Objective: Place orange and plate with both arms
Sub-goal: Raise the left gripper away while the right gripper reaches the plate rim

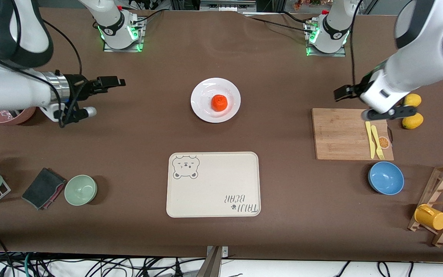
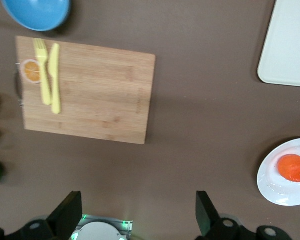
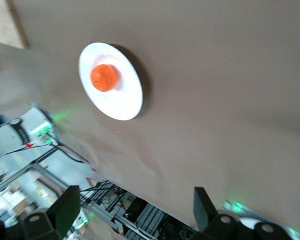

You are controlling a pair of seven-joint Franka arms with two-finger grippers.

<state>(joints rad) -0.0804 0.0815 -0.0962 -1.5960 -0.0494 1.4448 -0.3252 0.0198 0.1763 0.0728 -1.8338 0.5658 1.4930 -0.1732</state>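
You're looking at two white arms with black joint bands, each rising from a base lit by green lights with a small red button. Black cables run along them. The right gripper [image 1: 104, 96] and left gripper [image 1: 373, 104] are black, with flat dark fingers [image 2: 70, 212].

We've got a brown cloth-covered table [image 1: 137, 154]: round white plate [image 1: 206, 109] at center, cream bear-printed rectangular tray [image 1: 214, 192] at its 6 o'clock, bamboo cutting board [image 1: 340, 134] at 3, pale green bowl [image 1: 80, 189] around 8.
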